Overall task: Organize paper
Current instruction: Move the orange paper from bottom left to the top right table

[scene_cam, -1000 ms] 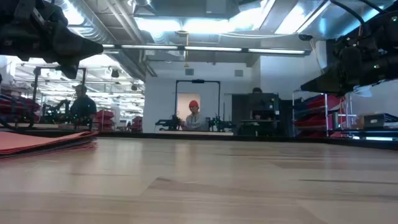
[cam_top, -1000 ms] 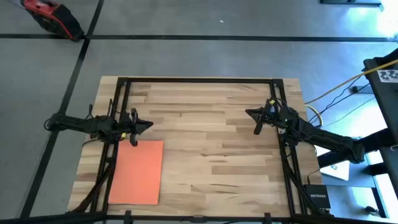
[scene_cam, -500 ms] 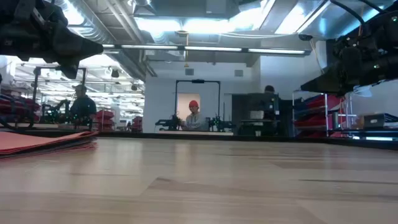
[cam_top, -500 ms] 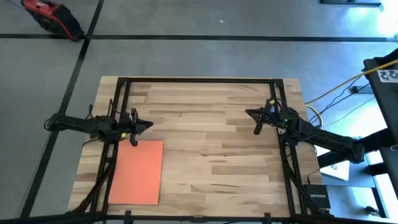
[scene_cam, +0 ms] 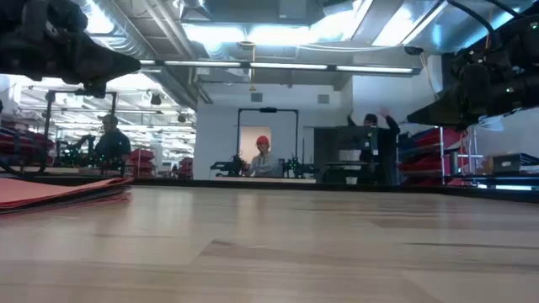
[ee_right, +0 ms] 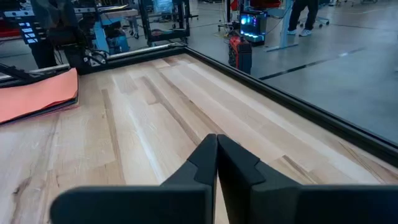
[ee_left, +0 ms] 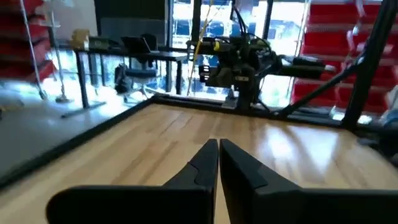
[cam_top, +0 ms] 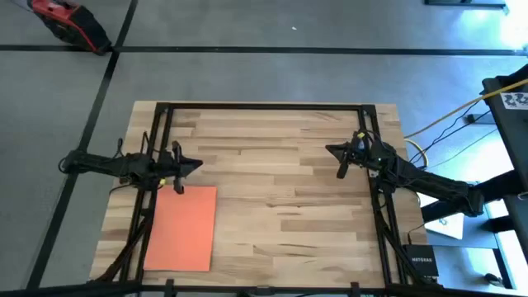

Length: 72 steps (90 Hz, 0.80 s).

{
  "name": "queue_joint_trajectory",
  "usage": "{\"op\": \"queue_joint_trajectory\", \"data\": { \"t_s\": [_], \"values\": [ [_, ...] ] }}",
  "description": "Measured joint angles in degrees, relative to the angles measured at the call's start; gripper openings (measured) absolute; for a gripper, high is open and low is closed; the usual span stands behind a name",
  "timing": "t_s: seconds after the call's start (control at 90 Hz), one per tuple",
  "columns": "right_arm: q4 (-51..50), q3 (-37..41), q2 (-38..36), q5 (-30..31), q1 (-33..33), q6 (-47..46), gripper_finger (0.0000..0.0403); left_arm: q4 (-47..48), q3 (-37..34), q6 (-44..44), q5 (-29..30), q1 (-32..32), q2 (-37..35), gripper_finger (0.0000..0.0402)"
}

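The paper (cam_top: 181, 228) lies stacked, seemingly squared, by the table's (cam_top: 280, 206) near-left corner, and with both grippers, left (cam_top: 176, 172) and right (cam_top: 336, 161), raised with jaws together, I'd only nudge edges if any overhang.

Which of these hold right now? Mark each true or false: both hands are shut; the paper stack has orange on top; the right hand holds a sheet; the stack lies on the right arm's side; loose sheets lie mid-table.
1. Both hands are shut. True: left hand and right hand show fingers together.
2. The paper stack has orange on top. True.
3. The right hand holds a sheet. False: it is empty, above bare table.
4. The stack lies on the right arm's side. False: it lies near the left arm.
5. Loose sheets lie mid-table. False: none show there.
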State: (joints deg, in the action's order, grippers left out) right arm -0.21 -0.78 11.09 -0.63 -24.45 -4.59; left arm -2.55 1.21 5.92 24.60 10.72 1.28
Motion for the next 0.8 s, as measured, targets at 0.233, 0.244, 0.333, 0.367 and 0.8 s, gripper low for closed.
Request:
{"op": "queue_joint_trajectory", "data": {
  "t_s": [0.233,0.244,0.333,0.367,0.8],
  "values": [
    [0.0,0.0,0.0,0.0,0.0,0.0,0.0,-2.6,0.0,-4.5,2.1,-2.9,0.0,0.0],
    [0.0,0.0,0.0,0.0,0.0,0.0,0.0,-2.6,0.0,-4.4,2.2,-3.1,0.0,0.0],
    [0.0,0.0,0.0,0.0,0.0,0.0,0.0,-2.3,0.0,-4.3,1.8,-4.5,0.1,0.0],
    [0.0,0.0,0.0,0.0,0.0,0.0,0.0,-2.4,0.0,-4.5,1.3,-4.8,0.5,0.0],
    [0.0,0.0,0.0,0.0,0.0,0.0,0.0,-2.6,3.3,-5.3,0.8,-6.7,8.5,0.0016]
  ]
}}
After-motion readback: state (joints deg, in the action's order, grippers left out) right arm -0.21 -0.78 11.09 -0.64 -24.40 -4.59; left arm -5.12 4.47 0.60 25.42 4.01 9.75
